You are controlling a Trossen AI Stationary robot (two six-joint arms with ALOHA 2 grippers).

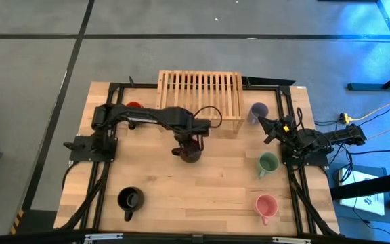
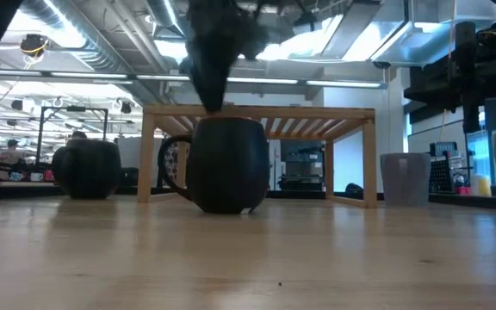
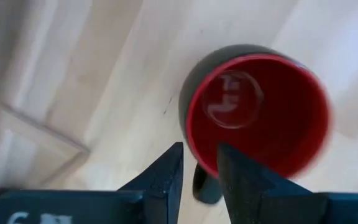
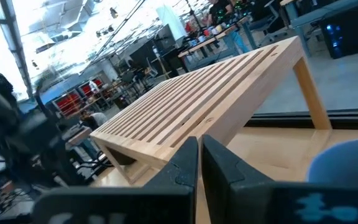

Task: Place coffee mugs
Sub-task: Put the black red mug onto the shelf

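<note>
The dark red mug (image 1: 190,155) stands upright on its base on the table in front of the rack; in the low view the dark red mug (image 2: 226,164) has its handle toward the table's left. My left gripper (image 1: 187,144) is right above its rim on the handle side, slightly open. In the left wrist view my left gripper (image 3: 201,165) has one finger over the red inside and one outside the wall. My right gripper (image 1: 267,126) waits shut beside the lavender-blue mug (image 1: 258,112). The right wrist view shows my right gripper (image 4: 200,155). My left gripper points down over the dark red mug's rim (image 3: 194,146) next to the handle (image 3: 202,186), with the wall between its two fingers. The low view shows the fingertips (image 2: 215,105) at the rim's height or just above it; I cannot tell whether they touch. The mug stands on the table.
The slatted wooden rack (image 1: 200,93) stands at the far edge. A red-orange mug (image 1: 135,106) is by the left arm's base, a black mug (image 1: 128,199) near left, a green mug (image 1: 267,163) and a pink mug (image 1: 266,205) on the right. The table's middle (image 1: 195,196) lies bare but for the dark red mug.
</note>
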